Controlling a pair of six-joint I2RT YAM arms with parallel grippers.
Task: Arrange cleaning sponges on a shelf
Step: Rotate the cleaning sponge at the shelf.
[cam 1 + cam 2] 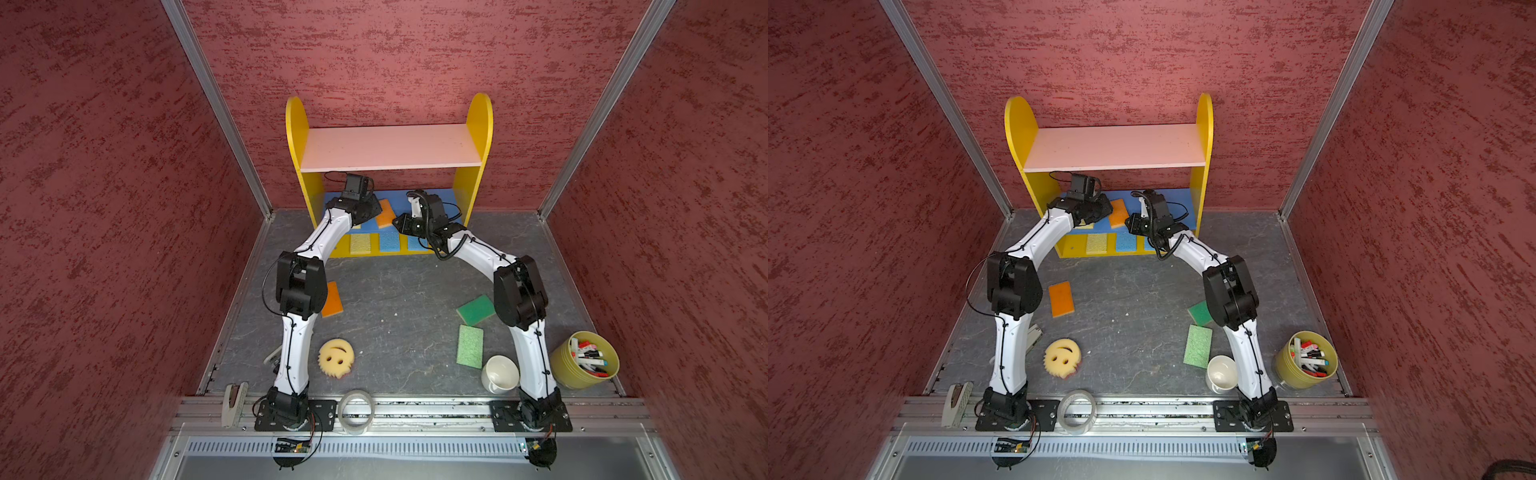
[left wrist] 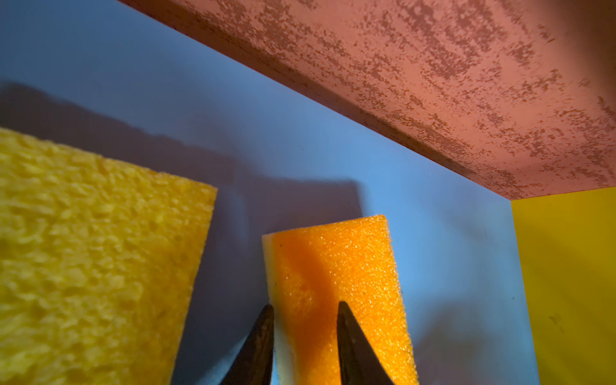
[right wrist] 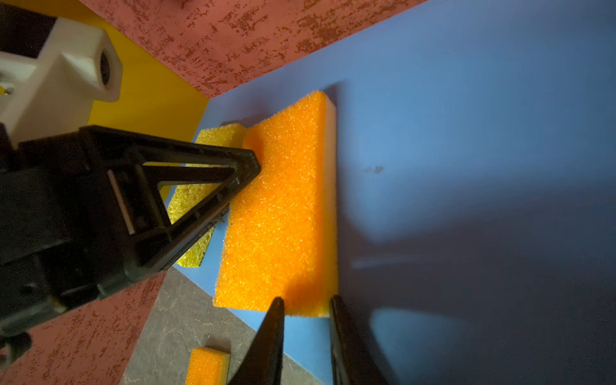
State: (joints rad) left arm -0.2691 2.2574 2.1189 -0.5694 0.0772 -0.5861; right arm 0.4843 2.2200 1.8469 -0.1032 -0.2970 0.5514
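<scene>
1. The orange sponge, a flat porous foam rectangle with a pale backing layer, sits on the blue middle board of the shelf, a small three-tier unit with yellow round-topped side panels. In both top views it lies askew to the board's front edge.
2. My left gripper has hold of it. The black fingers stand narrowly apart and one end of the sponge runs in between them.
3. My right gripper is at the opposite end, its jaws also narrowly apart and its tips straddling that corner. I cannot tell whether it clamps the foam or only touches it.
4. A coarse yellow sponge lies on the same board, just beside the orange one.
5. On the shelf's yellow base, a second yellow sponge and a blue sponge lie side by side. The pink upper board spans above.
6. On the grey table, well apart from the shelf, I see a second orange sponge, two green sponges and a round yellow smiley-face sponge.
7. Near the front rail stand a white mug, a clear tape ring and a yellow-green pot of markers.
</scene>
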